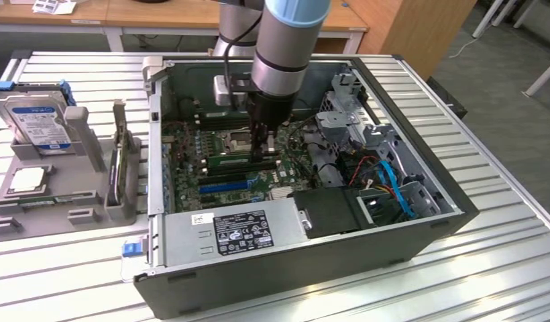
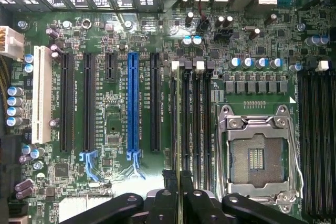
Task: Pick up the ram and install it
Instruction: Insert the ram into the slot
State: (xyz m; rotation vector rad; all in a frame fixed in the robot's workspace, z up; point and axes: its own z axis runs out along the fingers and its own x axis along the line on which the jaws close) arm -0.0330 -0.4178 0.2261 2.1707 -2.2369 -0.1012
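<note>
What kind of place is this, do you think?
Probably a robotics lab or workshop: an open computer case on a slatted metal table, a hard drive in a grey fixture, wooden desks behind.

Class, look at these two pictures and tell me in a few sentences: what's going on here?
The robot arm reaches down into the open computer case. Its gripper is closed on the ram, which it holds edge-on along one of the black memory slots beside the empty CPU socket. Whether the stick is seated in the slot cannot be told.
</note>
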